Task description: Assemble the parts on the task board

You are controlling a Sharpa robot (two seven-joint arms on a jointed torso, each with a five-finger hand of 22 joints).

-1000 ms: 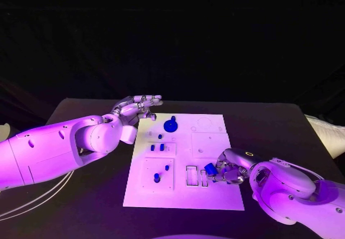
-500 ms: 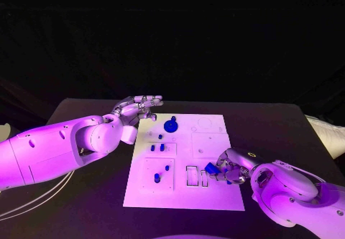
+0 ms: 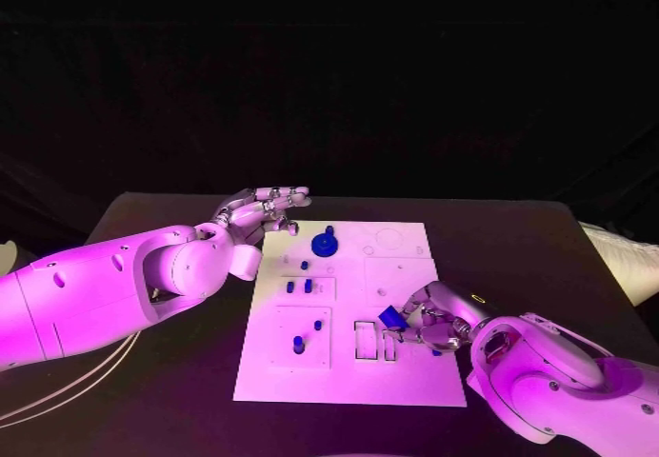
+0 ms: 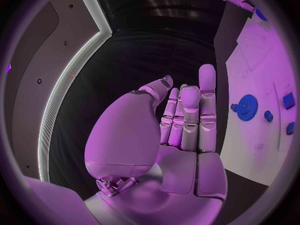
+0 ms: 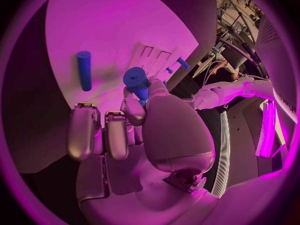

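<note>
While the right hand's (image 3: 429,324) fingertips (image 5: 134,111) pinch a short blue cylinder part (image 5: 137,80) between thumb and a finger, its other fingers curl in beside the palm. That hand sits over the right edge of the task board (image 3: 412,381), near the pair of narrow upright slots (image 3: 375,340) in the board's near half, and the held piece (image 3: 390,317) shows just above those slots at the hand's tip. A loose blue rod (image 5: 84,70) lies on the white plate close by the hand, apart from the fingers.

At the board's far-left corner the left hand (image 3: 261,209) is raised with its fingers (image 4: 190,110) straight and lying close side by side, holding nothing and touching nothing; it stands off the plate's edge, over the black table (image 3: 549,238).

On the board, a blue gear (image 3: 324,242) sits near the far edge, toward the left. Two small blue pegs (image 3: 300,285) stand in a recessed square along the left side, and two more blue pieces (image 3: 305,338) sit in the larger square nearer the front-left corner.
</note>
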